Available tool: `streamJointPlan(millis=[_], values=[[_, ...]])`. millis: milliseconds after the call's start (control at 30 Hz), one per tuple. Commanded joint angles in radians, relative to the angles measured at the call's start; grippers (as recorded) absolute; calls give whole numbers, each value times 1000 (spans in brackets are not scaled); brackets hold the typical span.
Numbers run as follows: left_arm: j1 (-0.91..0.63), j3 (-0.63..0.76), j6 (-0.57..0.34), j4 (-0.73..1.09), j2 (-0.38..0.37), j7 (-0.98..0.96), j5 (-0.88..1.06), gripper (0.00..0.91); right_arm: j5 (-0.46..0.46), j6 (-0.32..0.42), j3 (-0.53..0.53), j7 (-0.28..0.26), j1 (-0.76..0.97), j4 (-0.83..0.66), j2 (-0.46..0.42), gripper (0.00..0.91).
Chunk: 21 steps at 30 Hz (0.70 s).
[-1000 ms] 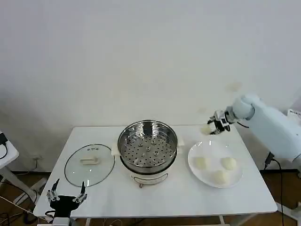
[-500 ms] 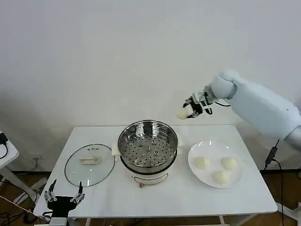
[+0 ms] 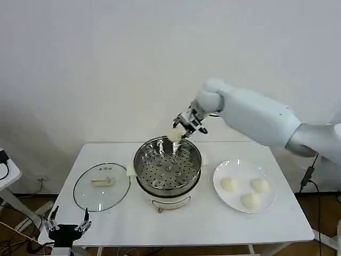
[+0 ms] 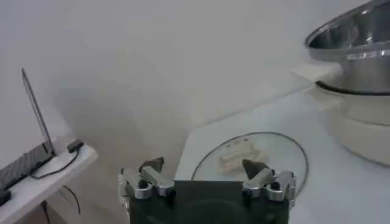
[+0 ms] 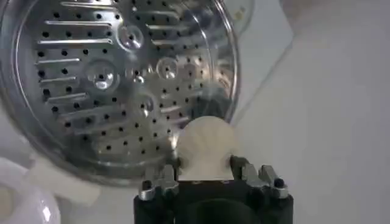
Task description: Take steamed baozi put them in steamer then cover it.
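While the left gripper (image 3: 68,228) idles spread above the table's near left corner, the right gripper (image 3: 179,131) pinches one steamed baozi (image 3: 175,135) just above the steamer's (image 3: 167,162) far rim, basket directly beneath.

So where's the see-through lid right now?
In the head view the lid lies flat on the table, on the robot's left, beside the steamer.

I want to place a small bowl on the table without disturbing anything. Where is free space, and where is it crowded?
Free: the front strip of the table before the steamer, and the far corners behind the cover and the plate. Crowded: the middle row, and the steamer's far rim, where the right gripper holds a baozi.
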Motion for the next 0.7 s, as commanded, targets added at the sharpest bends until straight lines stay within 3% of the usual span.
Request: streamJointPlan(millis=[33,233,533,700], values=[[0,-2,1,2,0,-2,-5,907,-103,116,-111,29,-35,-39,113,564],[-2,-13,1,21,1,-3,-10,907,-215,192,-92,60,-57,-134,149,564],[-11,-10,1,37,-1,-3,-10,907,-306,266,-72,104,-93,-187,168,564],[-14,-10,3,37,-1,-2,-9,907,-309,280,-67,113,-102,-209,175,574]])
